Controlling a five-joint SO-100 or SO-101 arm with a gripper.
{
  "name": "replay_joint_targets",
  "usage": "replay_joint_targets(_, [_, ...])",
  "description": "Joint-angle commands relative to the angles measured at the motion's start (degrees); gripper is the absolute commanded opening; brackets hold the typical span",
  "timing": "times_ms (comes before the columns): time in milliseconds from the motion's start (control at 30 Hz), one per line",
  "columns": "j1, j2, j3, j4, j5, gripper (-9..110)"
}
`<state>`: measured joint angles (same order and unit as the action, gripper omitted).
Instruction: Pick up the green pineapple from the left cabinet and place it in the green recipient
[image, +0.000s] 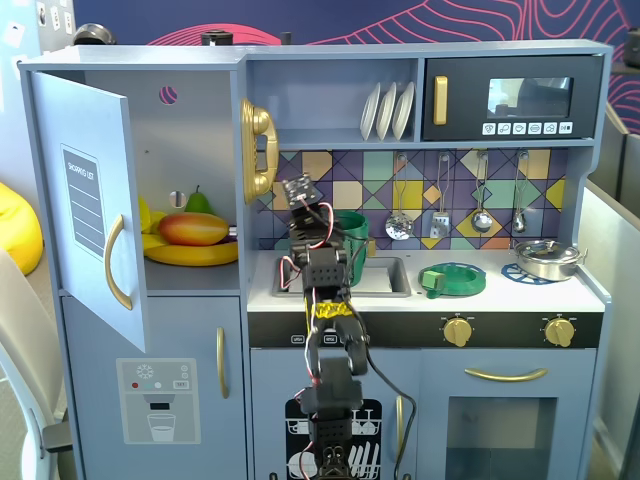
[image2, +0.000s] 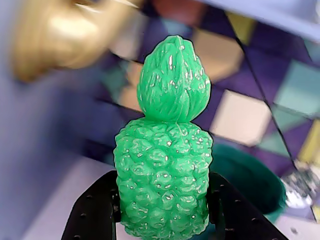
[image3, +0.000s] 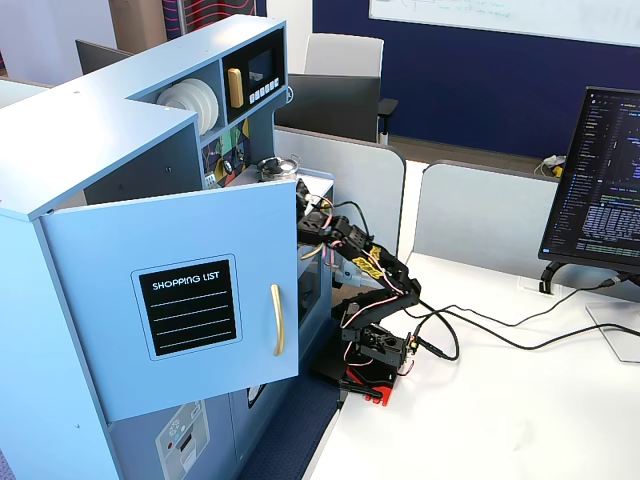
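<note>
My gripper (image2: 164, 200) is shut on the green pineapple (image2: 165, 180), with one black finger (image2: 107, 205) on each side of its bumpy body and the leaf crown up. The dark-green pot (image2: 247, 177) is just behind it to the right in the wrist view. In a fixed view the pot (image: 354, 230) stands in the sink, and my arm (image: 318, 262) reaches up in front of it, hiding the jaws and the pineapple. The left cabinet's door (image: 88, 205) is open; it also shows in the other fixed view (image3: 190, 300).
Inside the cabinet lie a mango (image: 193, 228), a banana (image: 190, 254) and a pear (image: 198, 201). A gold telephone (image: 258, 150) hangs left of my wrist. A flat green dish (image: 452, 279) and a silver pan (image: 547, 258) sit on the counter to the right.
</note>
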<state>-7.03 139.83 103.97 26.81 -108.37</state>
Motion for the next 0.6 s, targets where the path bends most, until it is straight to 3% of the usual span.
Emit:
replay_joint_targets(0, [4.2, -8.8, -7.6, -6.8, 2.6, 0])
replay_joint_targets(267, [8.3, -28.4, -23.4, -10.0, 5.5, 0])
replay_joint_targets(567, [6.4, -37.7, -31.6, -11.2, 5.1, 0])
